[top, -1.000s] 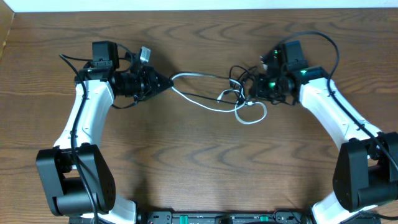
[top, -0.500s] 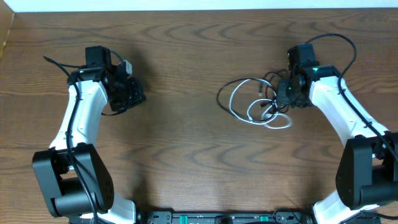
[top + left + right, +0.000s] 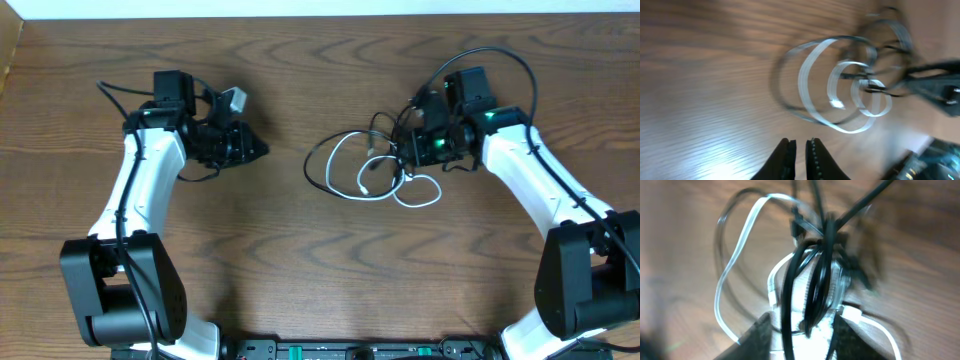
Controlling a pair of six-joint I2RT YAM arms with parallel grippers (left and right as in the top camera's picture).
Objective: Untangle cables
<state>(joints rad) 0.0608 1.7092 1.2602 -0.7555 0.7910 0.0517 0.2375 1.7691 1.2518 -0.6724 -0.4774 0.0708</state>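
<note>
the cables (image 3: 385,172) lie in a loose tangle on the counter (image 3: 300,280), right of centre in the overhead view. a black loop (image 3: 308,168) reaches out at the tangle's left end, and white loops (image 3: 397,196) sag toward the lower right. the sprawl is wider than it is tall, so its long axis runs roughly left to right, in line with the two arms.

the right end effector (image 3: 408,150) sits at the upper right edge of the tangle, where the cords crowd together. in its wrist view the right end effector (image 3: 801,319) has its fingers set apart, with black cords (image 3: 787,295) and a white cord (image 3: 722,280) running up between them. the picture is blurred, and i cannot tell whether the pads are pressing on the bundle or merely straddling it.

the left end effector (image 3: 258,150) points right toward the tangle from the left half of the frame, with bare counter between its tip and the black loop. its wrist view shows the left end effector (image 3: 799,146) all but clenched, only a sliver between the fingers and nothing in them. the white loops (image 3: 801,80) lie ahead of it, above and right of the tips.

so the right arm is much the nearer. the left would have to travel rightward along the tangle's long axis and meet the black loop first. pulling the two ends apart along that axis looks like the sensible way to open the knot.
</note>
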